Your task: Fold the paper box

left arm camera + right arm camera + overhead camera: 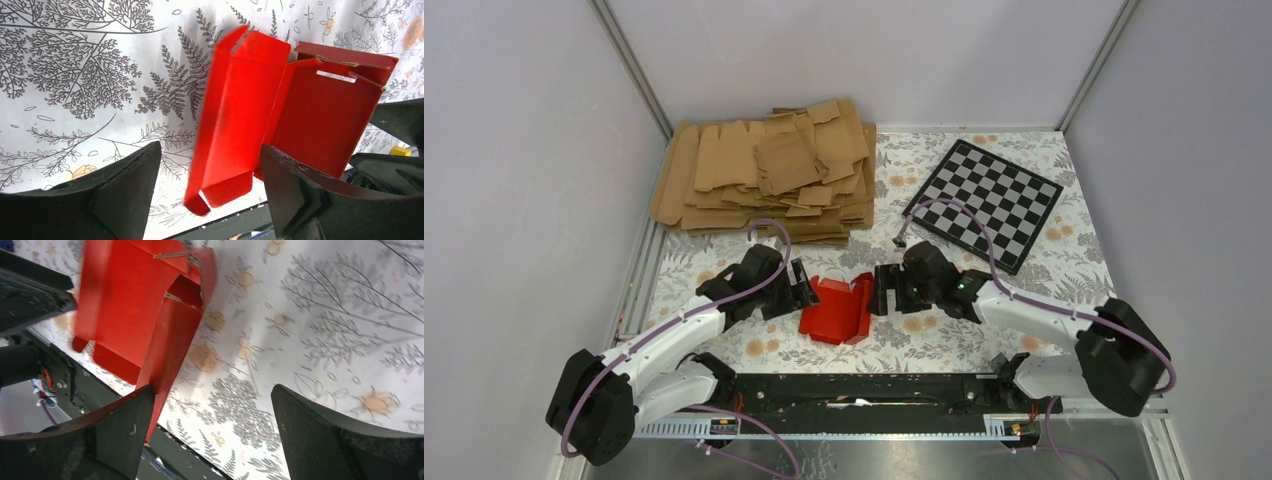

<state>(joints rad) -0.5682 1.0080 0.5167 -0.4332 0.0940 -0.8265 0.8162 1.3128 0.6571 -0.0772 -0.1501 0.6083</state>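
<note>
The red paper box [836, 308] lies on the floral cloth between both arms, partly folded, with its two long sides standing up. My left gripper [807, 288] stands at its left side, open. In the left wrist view the raised left wall [235, 115] and its end flap hang in the gap between the wide fingers [125, 195], with no pad pressing on them. My right gripper [882, 290] is at the box's right side, open. In the right wrist view the box [130, 305] is up and to the left, its right wall running down beside the left finger [120, 430]. Cloth, the wall's lower end and the black rail show between those fingers.
A pile of brown cardboard blanks [764, 175] lies at the back left, and a black-and-white checkered board [986, 200] at the back right. A black rail [864, 390] runs along the near edge just in front of the box. Grey walls close in both sides.
</note>
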